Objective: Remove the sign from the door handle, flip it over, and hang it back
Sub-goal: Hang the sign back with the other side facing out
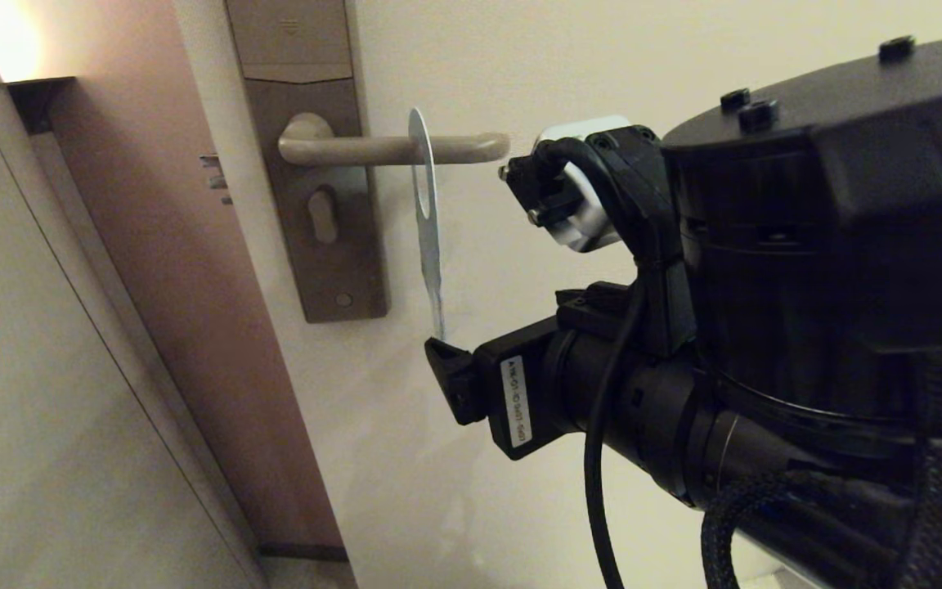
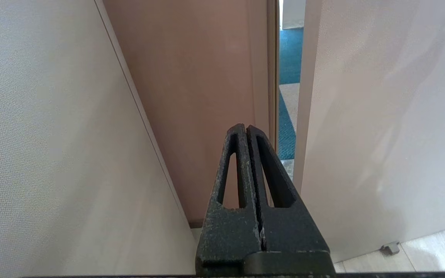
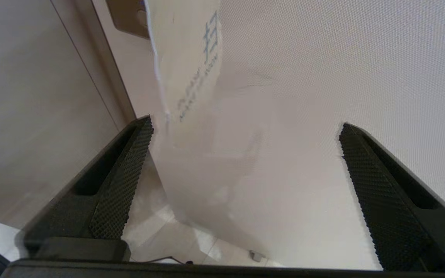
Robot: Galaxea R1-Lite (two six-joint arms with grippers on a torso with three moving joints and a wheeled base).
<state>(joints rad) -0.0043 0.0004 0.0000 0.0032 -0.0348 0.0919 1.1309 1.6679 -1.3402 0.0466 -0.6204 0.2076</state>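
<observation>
Sign (image 1: 428, 237), your flat white card hanger, hangs edge-on from the horizontal beige metal door handle (image 1: 389, 149) in the head view, its lower tip just above the right gripper (image 1: 450, 372). Left wrist view: your left gripper (image 2: 247, 133) sits pressed together. Right wrist view: fingers (image 3: 124, 181) spread wide, sign between them.

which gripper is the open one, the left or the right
The right gripper: its jaws stand wide apart on either side of the lower end of the sign, which hangs on the door handle. The left gripper is shut, jaws pressed together, away from the sign.
</observation>
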